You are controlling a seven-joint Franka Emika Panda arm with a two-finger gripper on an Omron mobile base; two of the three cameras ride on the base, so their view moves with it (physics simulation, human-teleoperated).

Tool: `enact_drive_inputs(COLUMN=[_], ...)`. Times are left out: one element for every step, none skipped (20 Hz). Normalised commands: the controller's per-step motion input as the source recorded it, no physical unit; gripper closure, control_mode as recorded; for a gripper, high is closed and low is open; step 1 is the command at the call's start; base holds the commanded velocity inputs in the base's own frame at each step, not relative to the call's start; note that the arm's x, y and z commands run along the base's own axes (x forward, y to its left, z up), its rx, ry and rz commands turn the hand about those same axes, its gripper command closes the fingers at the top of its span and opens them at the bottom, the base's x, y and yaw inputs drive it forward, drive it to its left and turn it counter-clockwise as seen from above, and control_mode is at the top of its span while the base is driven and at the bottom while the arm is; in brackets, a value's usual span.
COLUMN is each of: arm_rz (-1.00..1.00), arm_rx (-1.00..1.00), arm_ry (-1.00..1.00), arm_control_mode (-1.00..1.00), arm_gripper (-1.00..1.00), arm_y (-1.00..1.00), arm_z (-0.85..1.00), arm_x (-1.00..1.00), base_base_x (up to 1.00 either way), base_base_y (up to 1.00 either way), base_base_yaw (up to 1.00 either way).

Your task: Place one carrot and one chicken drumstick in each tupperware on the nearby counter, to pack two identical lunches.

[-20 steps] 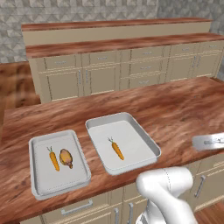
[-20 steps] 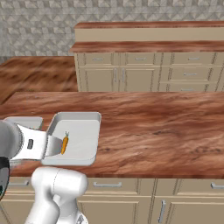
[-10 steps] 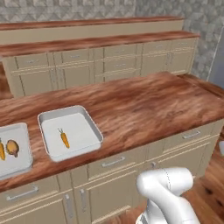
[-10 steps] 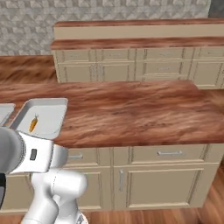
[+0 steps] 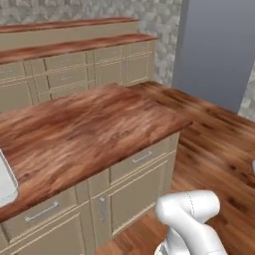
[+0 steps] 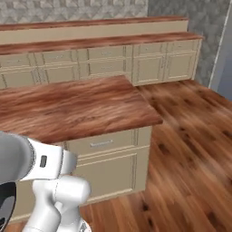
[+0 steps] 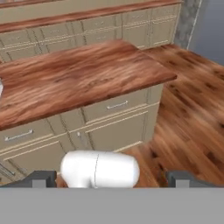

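The white arm (image 5: 191, 219) rises folded from the lower right of the left base view; in the right base view its thick upper link (image 6: 31, 161) lies across the lower left, above a rounded joint. In the hand view the gripper (image 7: 111, 178) has its two dark fingertips (image 7: 41, 178) spread wide apart, holding nothing.

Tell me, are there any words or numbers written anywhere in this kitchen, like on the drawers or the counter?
None: no words, numbers, labels or signs can be read anywhere.
The counter is plain wood grain.
The drawers carry only metal bar handles.
The tupperware corner at the edge is blank.
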Motion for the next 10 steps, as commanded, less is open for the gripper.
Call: enact_drive_inputs(arm_rz=[0.0,0.0,0.0,0.0,0.0,0.0,0.0,0.0,0.0,0.0], arm_rx=[0.0,0.0,0.0,0.0,0.0,0.0,0.0,0.0,0.0,0.0], arm_ry=[0.0,0.0,0.0,0.0,0.0,0.0,0.0,0.0,0.0,0.0], arm_control_mode=[1.0,1.0,1.0,1.0,1.0,1.0,1.0,1.0,1.0,1.0], arm_gripper=[-1.0,-1.0,-1.0,-1.0,-1.0,-1.0,-1.0,-1.0,-1.0,-1.0], arm_y=[0.0,0.0,0.0,0.0,0.0,0.0,0.0,0.0,0.0,0.0], arm_z=[0.0,0.0,0.0,0.0,0.0,0.0,0.0,0.0,0.0,0.0], arm_x=[0.0,0.0,0.0,0.0,0.0,0.0,0.0,0.0,0.0,0.0], base_base_x=[0.0,0.0,0.0,0.0,0.0,0.0,0.0,0.0,0.0,0.0], base_base_y=[-0.99,-0.96,-0.94,-0.91,-0.88,-0.86,-0.85,-0.83,-0.83,-0.81], base_base_yaw=[-0.61,-0.62,-0.63,-0.64,-0.65,-0.66,-0.67,-0.67,-0.67,-0.68])
